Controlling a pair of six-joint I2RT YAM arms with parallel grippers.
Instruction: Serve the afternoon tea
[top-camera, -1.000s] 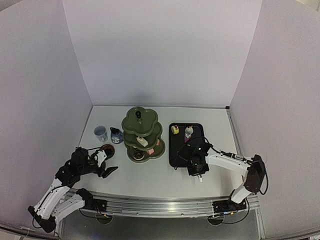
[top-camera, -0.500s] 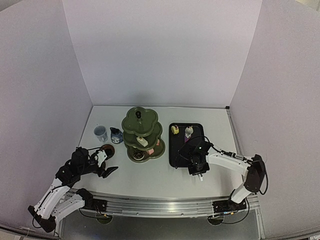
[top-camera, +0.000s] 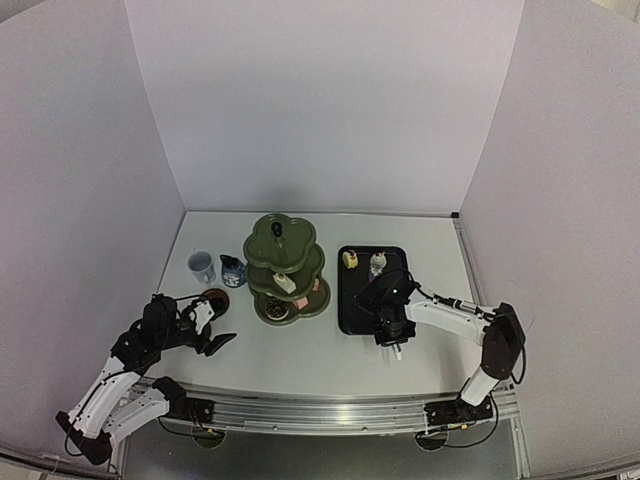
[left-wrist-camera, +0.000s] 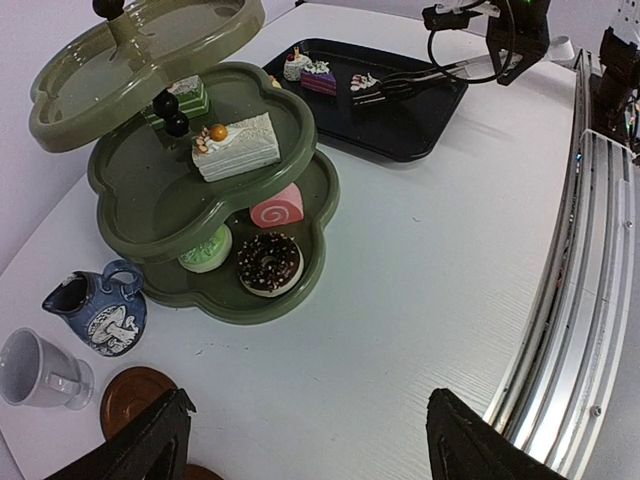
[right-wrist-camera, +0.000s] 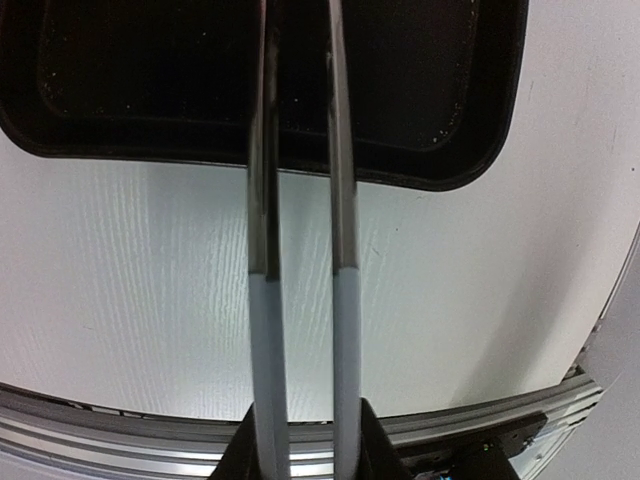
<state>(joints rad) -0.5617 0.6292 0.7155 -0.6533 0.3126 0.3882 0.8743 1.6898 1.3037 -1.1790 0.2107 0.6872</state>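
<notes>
The dark green three-tier stand (top-camera: 285, 266) stands mid-table, with several pastries on its tiers: a white cake slice (left-wrist-camera: 235, 146), a pink roll (left-wrist-camera: 277, 206), a green cake (left-wrist-camera: 207, 250) and a chocolate doughnut (left-wrist-camera: 268, 264). The dark blue jug (left-wrist-camera: 95, 305), the pale blue cup (left-wrist-camera: 40, 368) and a brown saucer (left-wrist-camera: 135, 395) sit to its left. A second saucer's edge (left-wrist-camera: 190, 472) shows by my left finger. My left gripper (left-wrist-camera: 310, 450) is open and empty, low over the table. My right gripper (right-wrist-camera: 305, 440) is shut on the metal tongs (right-wrist-camera: 300, 200), which reach over the tray.
The black tray (top-camera: 345, 300) lies right of the stand and holds four small pastries (left-wrist-camera: 320, 77). The tong tips lie near one of them in the left wrist view (left-wrist-camera: 400, 85). A metal rail (left-wrist-camera: 590, 230) runs along the near table edge. White walls enclose three sides.
My right gripper with the tongs has shifted a little left and farther in, towards the tray. The left arm has not moved.
</notes>
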